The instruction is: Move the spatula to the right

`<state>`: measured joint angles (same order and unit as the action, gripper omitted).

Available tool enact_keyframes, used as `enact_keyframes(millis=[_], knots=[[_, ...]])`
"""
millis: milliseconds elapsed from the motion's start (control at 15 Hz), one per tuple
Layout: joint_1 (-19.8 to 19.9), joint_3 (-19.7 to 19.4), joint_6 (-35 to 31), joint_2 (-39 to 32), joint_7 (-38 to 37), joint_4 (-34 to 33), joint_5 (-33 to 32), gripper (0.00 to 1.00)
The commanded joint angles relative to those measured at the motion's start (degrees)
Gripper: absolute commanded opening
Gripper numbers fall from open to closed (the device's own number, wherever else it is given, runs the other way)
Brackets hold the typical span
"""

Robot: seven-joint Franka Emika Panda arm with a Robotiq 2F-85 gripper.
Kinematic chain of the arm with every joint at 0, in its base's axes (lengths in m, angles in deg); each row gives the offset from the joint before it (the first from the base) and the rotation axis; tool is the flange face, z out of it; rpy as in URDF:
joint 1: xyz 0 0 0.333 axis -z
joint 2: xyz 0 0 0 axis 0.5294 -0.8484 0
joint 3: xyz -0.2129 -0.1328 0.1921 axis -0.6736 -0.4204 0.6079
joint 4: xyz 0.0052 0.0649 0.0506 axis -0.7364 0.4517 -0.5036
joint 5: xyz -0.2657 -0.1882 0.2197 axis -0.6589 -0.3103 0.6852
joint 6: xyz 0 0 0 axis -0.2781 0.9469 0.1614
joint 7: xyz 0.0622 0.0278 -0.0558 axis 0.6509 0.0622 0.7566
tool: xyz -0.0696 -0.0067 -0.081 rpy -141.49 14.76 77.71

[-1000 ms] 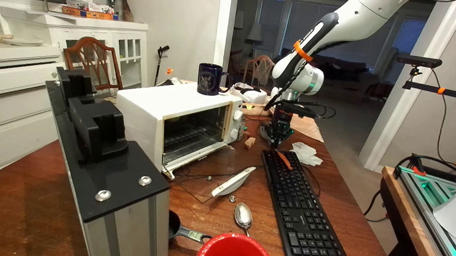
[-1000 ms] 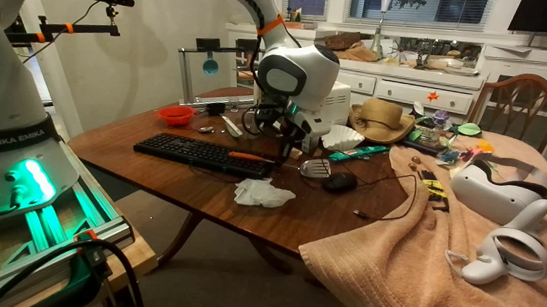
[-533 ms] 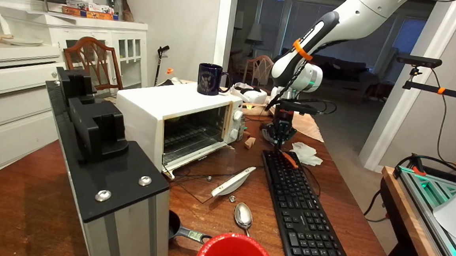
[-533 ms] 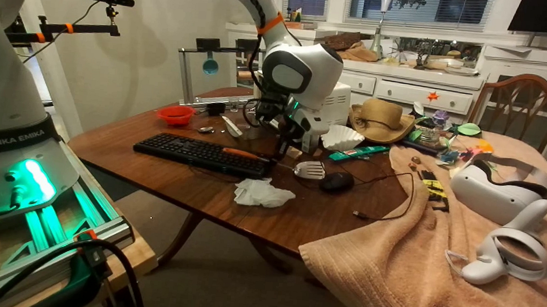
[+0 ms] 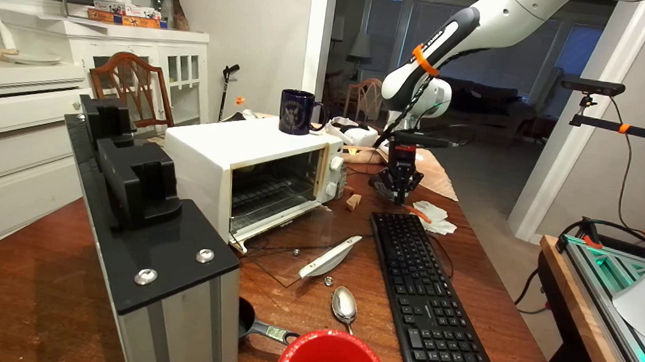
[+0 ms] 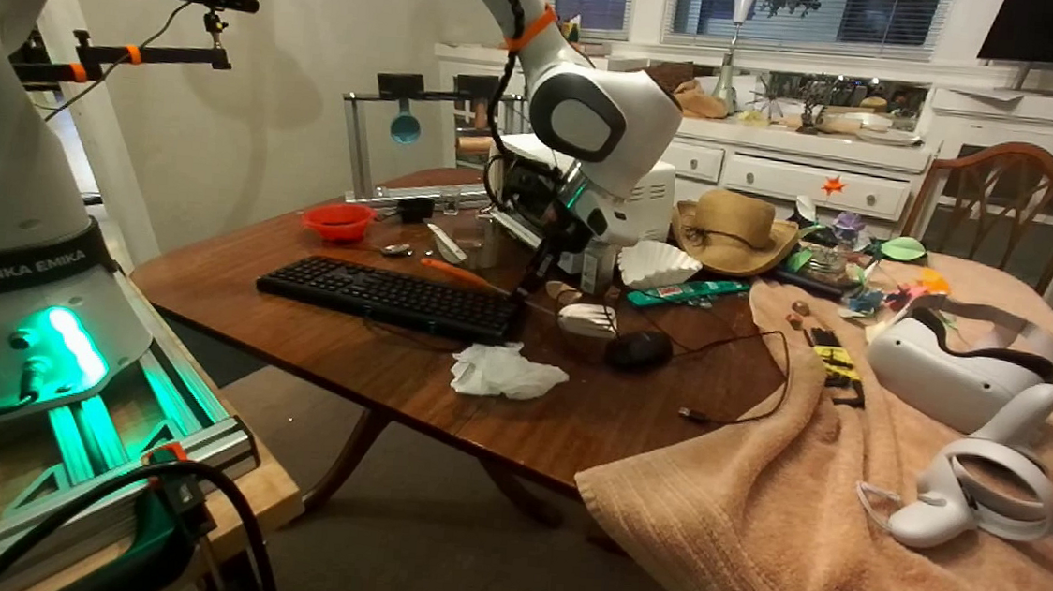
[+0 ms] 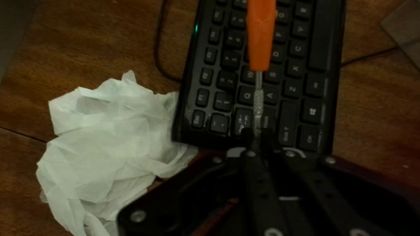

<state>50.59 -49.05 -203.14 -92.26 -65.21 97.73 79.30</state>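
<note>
Black jointed hand [image 7: 257,136] clamped on thin metal shaft [image 7: 259,105] of orange-handled spatula [image 7: 261,39], held above end of black plastic keyboard [image 6: 385,296]; risks: shaft may pivot b/c pinch is narrow, or pale slotted blade [image 6: 588,319] could clip rounded black mouse [image 6: 640,350] if carried low

Downward wrist view close over the keyboard [image 7: 229,78], both exterior views farther back, same table [image 6: 611,415].
</note>
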Motion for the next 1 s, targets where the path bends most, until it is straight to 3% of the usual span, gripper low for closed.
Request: enact_keyframes(millis=[0, 467, 933], knots=[[-0.73, -1.08, 6.43, -1.87, -1.08, -4.3, -3.35, 0.02], [-1.73, -2.33, 19.05, -5.43, 1.24, -11.67, -13.22, 0.02], [-2.73, -1.85, 27.15, -6.59, 11.68, -16.1, -26.24, 0.02]])
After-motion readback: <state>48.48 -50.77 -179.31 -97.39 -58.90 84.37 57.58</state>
